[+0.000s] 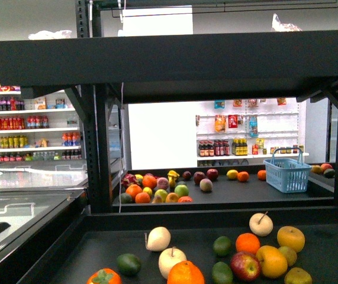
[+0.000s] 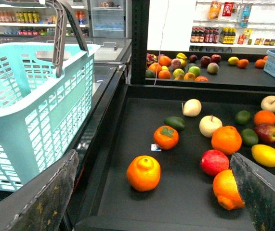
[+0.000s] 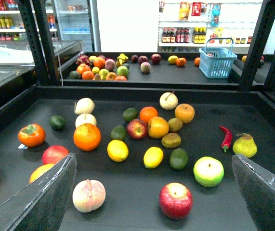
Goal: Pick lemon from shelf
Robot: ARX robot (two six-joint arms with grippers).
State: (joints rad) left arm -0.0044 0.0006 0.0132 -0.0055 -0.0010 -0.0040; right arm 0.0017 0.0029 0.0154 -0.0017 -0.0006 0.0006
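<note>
Currently lemon [image 2: 267, 155] lies on shelf [image 2: 176, 211] just beside lime [image 2: 249, 137]; left hand [image 2: 152, 161] and right hand [image 3: 154, 159] both spread wide, empty.

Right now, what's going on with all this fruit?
A two-armed robot faces a black shelf strewn with loose fruit. Its job is to pick the lemon, which lies there untouched. The left gripper and the right gripper both hover over the shelf, open and empty. The right one seems aimed at the lemon.
</note>
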